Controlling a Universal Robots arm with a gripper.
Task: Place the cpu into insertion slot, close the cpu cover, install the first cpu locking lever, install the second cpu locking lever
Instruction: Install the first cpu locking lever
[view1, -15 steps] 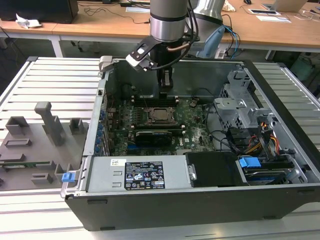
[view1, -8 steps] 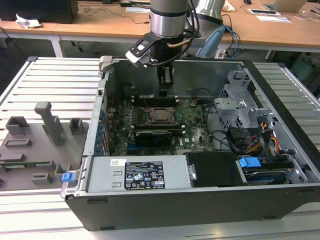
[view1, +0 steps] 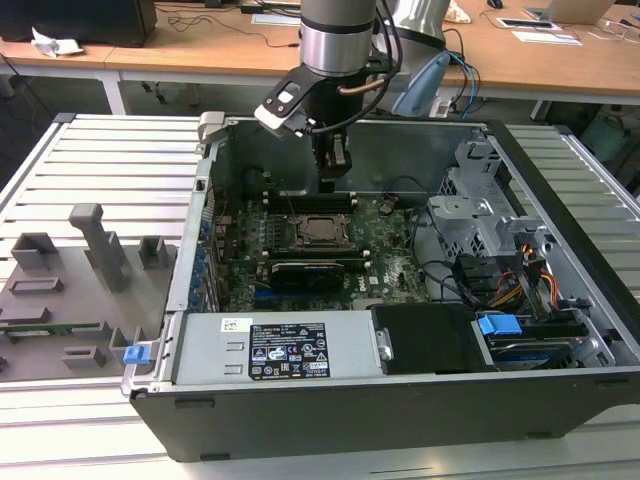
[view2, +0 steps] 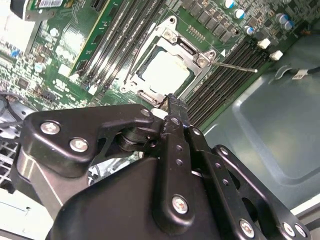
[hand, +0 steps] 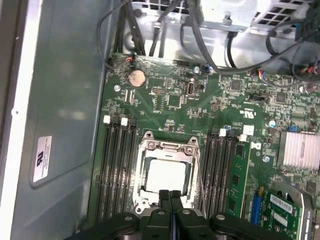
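Your tool (hand: 170, 196) hangs shut and empty at 12 o'clock of the cpu (view1: 320, 228) in the exterior view. The cpu cover (hand: 167, 146) lies down. The pinched tips probably serve as a pusher for the locking lever (view2: 235, 66).

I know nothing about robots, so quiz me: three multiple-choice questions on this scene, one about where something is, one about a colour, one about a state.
1. Where is the cpu?
A under the cover on the board
B on the floor
C on a chair

2. What colour is the board?
A red
B green
C white

3. How are the fingers of the gripper?
A spread wide
B shut together, empty
C shut on the cpu

Answers:
1 A: both wrist views show the silvery chip framed by the cover.
2 B: its surface is green in every view.
3 B: in the first wrist view the tips meet with nothing between.
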